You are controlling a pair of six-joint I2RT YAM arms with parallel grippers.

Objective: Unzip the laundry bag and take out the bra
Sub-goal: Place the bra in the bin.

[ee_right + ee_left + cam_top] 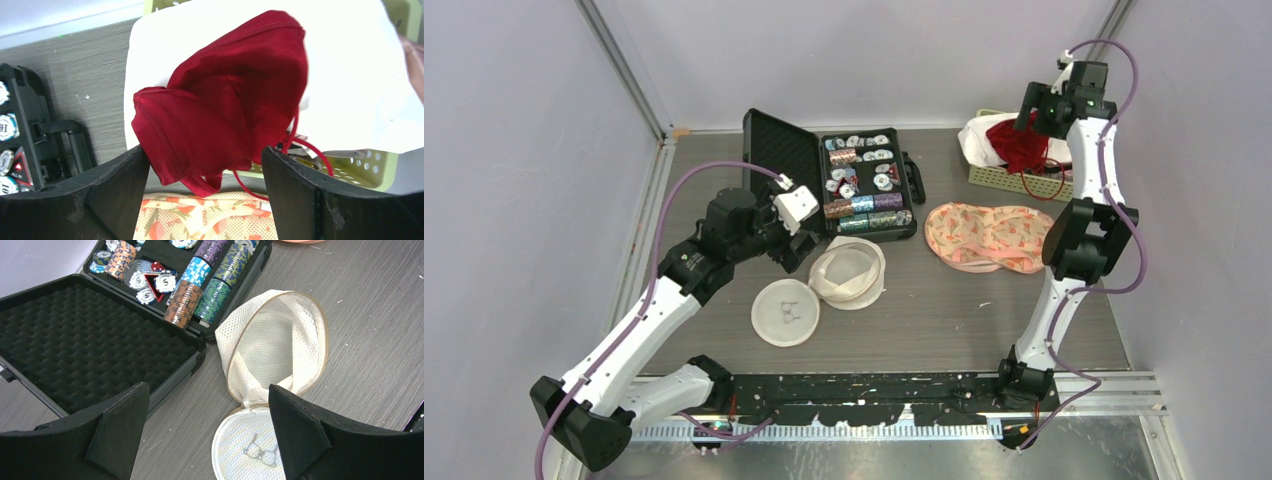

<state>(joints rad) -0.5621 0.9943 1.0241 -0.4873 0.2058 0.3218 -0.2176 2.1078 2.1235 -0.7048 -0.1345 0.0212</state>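
The laundry bag (849,272) is a round white mesh pouch lying unzipped on the table, its two halves spread apart and nothing showing inside (280,340). My left gripper (799,250) hovers open above it and the edge of the chip case, with nothing between its fingers (207,387). The red bra (1019,140) lies draped over a white cloth in the green basket at the back right, its straps hanging over the rim (225,100). My right gripper (1036,115) stands above it with jaws wide, open (203,148), fingers apart from the fabric.
An open black case (864,185) of poker chips lies behind the bag (75,340). A peach patterned two-cup mesh item (986,235) lies on the table in front of the green basket (1014,182). White cloth (350,75) fills the basket.
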